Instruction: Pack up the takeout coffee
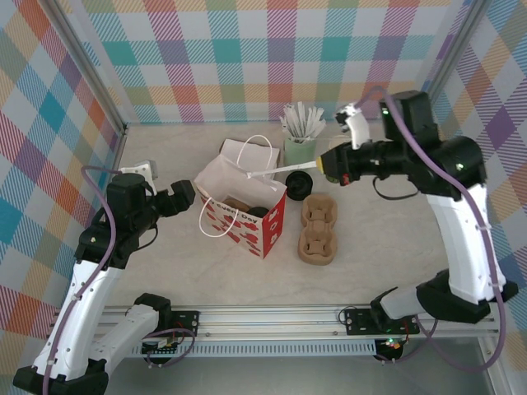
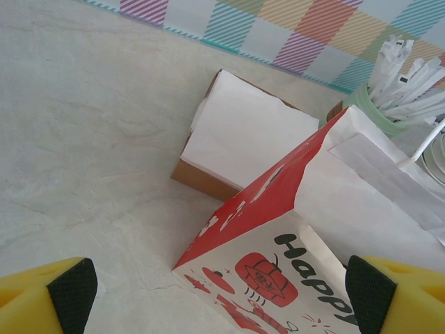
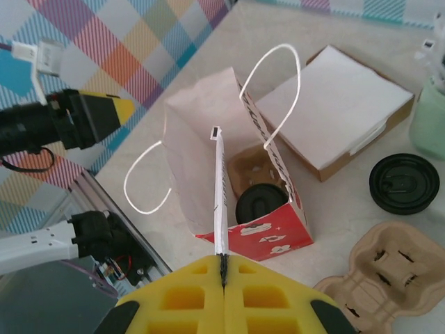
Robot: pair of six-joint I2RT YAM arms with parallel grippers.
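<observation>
The takeout coffee [image 3: 261, 202], its round black lid facing up, stands inside the open red-and-white paper bag [image 3: 274, 229] in a brown holder. It shows as a dark shape in the bag [image 1: 258, 211] from above. My right gripper [image 3: 222, 261] is shut on a thin white wrapped stick [image 3: 220, 188] that points out over the bag's mouth. My left gripper [image 2: 221, 296] is open beside the bag [image 2: 278, 264], with nothing between its fingers.
A loose black lid [image 3: 403, 182] lies right of the bag. A brown pulp cup carrier [image 3: 379, 278] sits nearer the right arm. A brown box of white napkins [image 3: 341, 111] and a pale mint cup of white sticks [image 1: 300, 136] stand behind the bag.
</observation>
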